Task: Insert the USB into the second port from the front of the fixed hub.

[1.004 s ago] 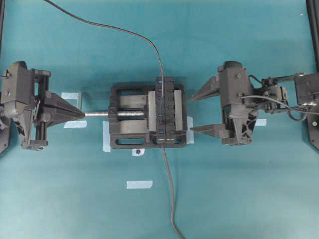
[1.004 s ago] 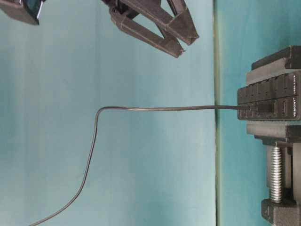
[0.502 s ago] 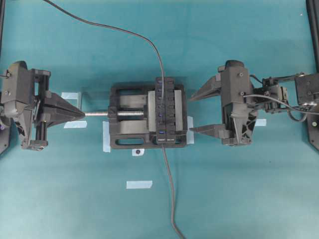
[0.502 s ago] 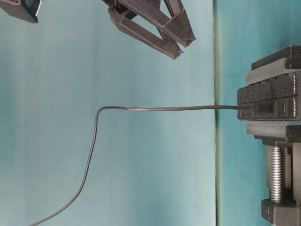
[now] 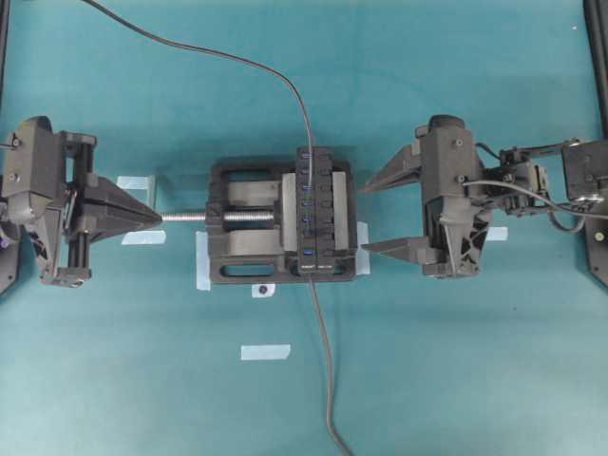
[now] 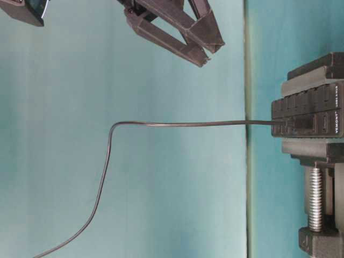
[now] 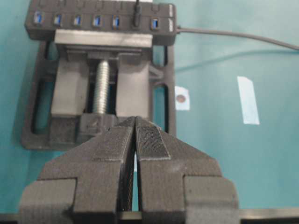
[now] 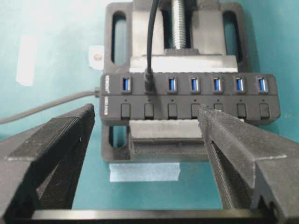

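The fixed hub [image 5: 313,209] is clamped upright in a black vise [image 5: 242,256], its row of blue sockets facing up [image 8: 187,93] [image 7: 100,21]. The USB plug [image 8: 149,85] [image 7: 136,18] sits in the second socket from the labelled end, and its thin black cable [image 6: 177,124] [image 5: 237,59] rises from it. My right gripper [image 5: 364,218] [image 8: 147,112] [image 6: 213,51] is open beside the hub, nothing between its fingers. My left gripper [image 5: 152,217] [image 7: 136,119] is shut and empty, its tips pointing at the vise's screw end.
The hub's thicker fixed cable [image 5: 325,370] [image 8: 46,108] runs off the labelled end toward the table's front. The silver vise screw [image 5: 190,217] [image 6: 315,196] points at the left gripper. Strips of pale tape [image 5: 265,351] [image 8: 145,171] lie on the teal mat.
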Controlling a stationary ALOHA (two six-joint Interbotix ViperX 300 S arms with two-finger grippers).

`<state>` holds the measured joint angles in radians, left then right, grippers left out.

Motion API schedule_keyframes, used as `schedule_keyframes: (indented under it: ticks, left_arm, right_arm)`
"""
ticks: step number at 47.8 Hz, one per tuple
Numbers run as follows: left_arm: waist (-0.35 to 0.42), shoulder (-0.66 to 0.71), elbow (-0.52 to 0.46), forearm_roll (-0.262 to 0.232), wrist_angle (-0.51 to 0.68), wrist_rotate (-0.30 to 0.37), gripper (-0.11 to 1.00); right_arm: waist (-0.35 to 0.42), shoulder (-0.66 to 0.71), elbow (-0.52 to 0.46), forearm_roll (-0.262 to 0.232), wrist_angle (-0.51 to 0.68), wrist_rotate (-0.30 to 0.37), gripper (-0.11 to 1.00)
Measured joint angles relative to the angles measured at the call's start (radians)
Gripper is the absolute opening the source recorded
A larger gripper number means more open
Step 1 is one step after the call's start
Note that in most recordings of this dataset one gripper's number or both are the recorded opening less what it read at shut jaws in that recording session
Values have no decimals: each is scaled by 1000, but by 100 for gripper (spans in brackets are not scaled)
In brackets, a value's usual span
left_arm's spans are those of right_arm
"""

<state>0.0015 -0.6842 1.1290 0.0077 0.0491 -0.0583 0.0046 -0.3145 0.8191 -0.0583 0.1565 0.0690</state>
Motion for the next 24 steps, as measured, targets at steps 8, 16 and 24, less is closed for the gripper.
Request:
schedule_keyframes:
  ticks: [8, 16, 24]
  left_arm:
    - [0, 2, 0, 2, -2, 0, 0]
    - [0, 3, 0, 2, -2, 0, 0]
    - [0, 3, 0, 2, -2, 0, 0]
  right_arm:
    - [0, 6, 2, 0, 0, 0, 84]
    - [0, 14, 2, -2, 0, 0, 84]
    - [0, 23, 2, 0, 0, 0, 84]
